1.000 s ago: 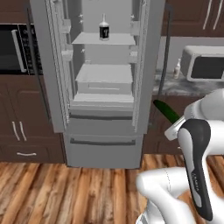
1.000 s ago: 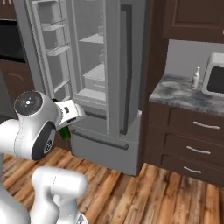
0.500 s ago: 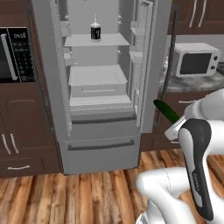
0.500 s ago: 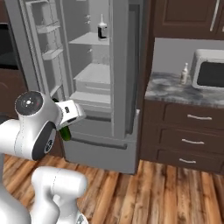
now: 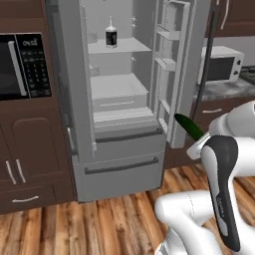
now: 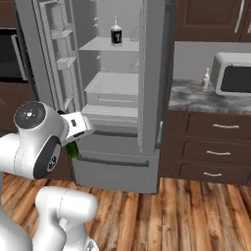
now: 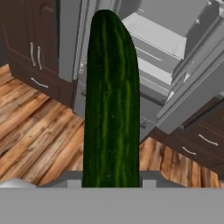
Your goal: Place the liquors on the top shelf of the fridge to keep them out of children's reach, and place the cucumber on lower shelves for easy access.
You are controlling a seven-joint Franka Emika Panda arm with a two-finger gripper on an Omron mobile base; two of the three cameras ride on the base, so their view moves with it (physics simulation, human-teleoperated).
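In the left base view, the fridge (image 5: 124, 164) stands with both doors open. On the top shelf (image 5: 119, 46) there is the squat dark bottle (image 5: 111, 36) with a white neck. Below it are the lower shelves (image 5: 117, 85), thick and pale grey. To the right, the cucumber (image 5: 188, 126) sticks out up and to the left from the white arm, in front of the right door and outside the fridge. A white microwave (image 5: 222, 64) sits on the counter on the right.

In the right base view, the same bottle (image 6: 116, 33) is on the top shelf (image 6: 110, 45). A small part of the cucumber (image 6: 72, 149) shows under the white hand of the arm, low at the left, in front of the fridge (image 6: 115, 171). The slim cream-white bottle (image 6: 206, 80) stands on the counter (image 6: 208, 100) just beside the microwave (image 6: 234, 73).

In the hand view, the cucumber (image 7: 112, 100) rises upright from the gripper (image 7: 112, 183), which is closed on it at its lower end. Behind it are the open fridge (image 7: 162, 48) and the wooden floor (image 7: 39, 131).
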